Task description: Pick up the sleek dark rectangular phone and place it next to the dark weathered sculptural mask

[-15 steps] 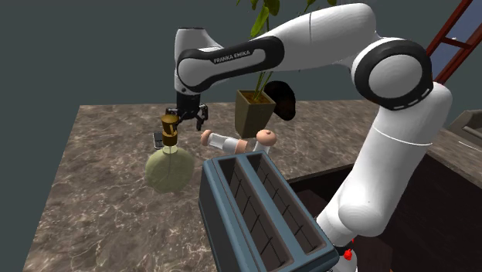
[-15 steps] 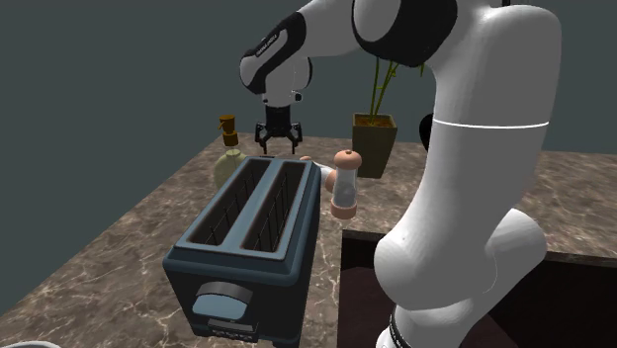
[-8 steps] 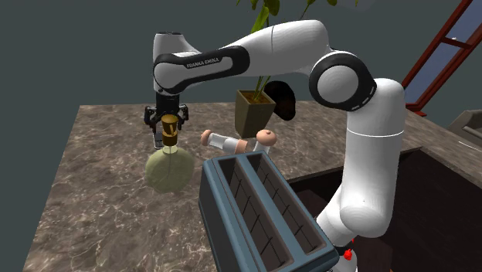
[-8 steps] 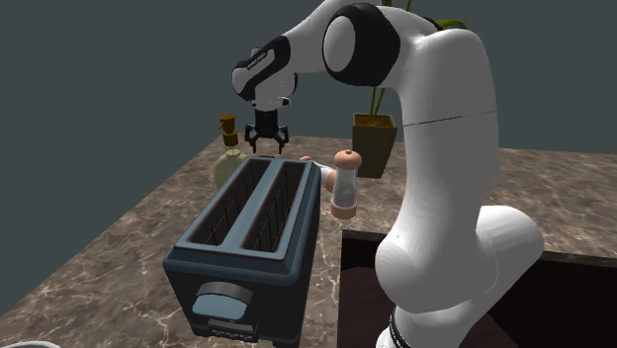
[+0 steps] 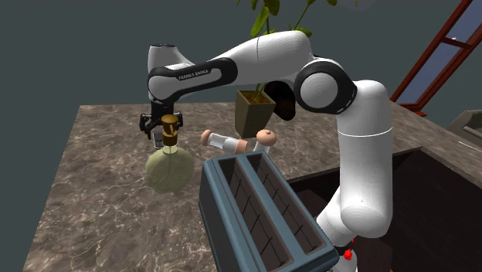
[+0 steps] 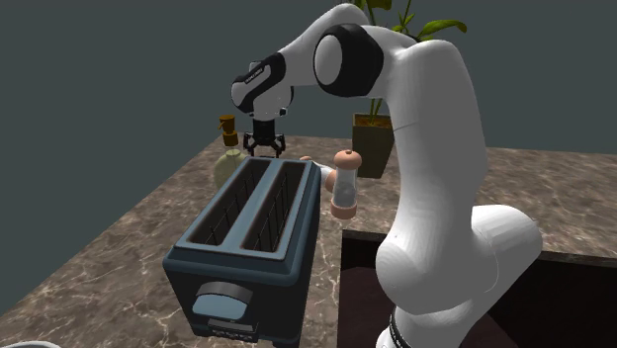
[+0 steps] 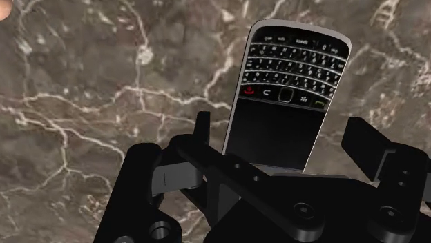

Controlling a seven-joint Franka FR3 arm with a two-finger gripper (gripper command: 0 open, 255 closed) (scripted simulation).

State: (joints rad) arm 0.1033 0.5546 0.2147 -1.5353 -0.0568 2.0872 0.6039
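A dark phone (image 7: 286, 96) with a keypad and a silver rim lies flat on the marble counter (image 7: 90, 83). My gripper (image 7: 280, 125) is open and hangs just above it, a black finger on either side of the phone's screen end, neither touching it. In the shoulder view the gripper (image 5: 160, 128) sits behind the neck of a round yellowish bottle (image 5: 168, 168). In the second exterior view the gripper (image 6: 265, 147) points down beyond the toaster. The dark mask (image 5: 286, 105) stands behind the planter, partly covered by the arm.
A blue-grey toaster (image 5: 259, 212) fills the near counter. A pepper mill (image 5: 232, 143) lies between it and the square planter (image 5: 253, 113). The bottle (image 6: 229, 161) stands close beside the gripper. Bare marble (image 5: 85, 193) stretches toward the shoulder view's left.
The arm has swung toward the shoulder view's left, carrying the open gripper from beside the bottle's cap to behind it, over the phone. Nothing on the counter has shifted.
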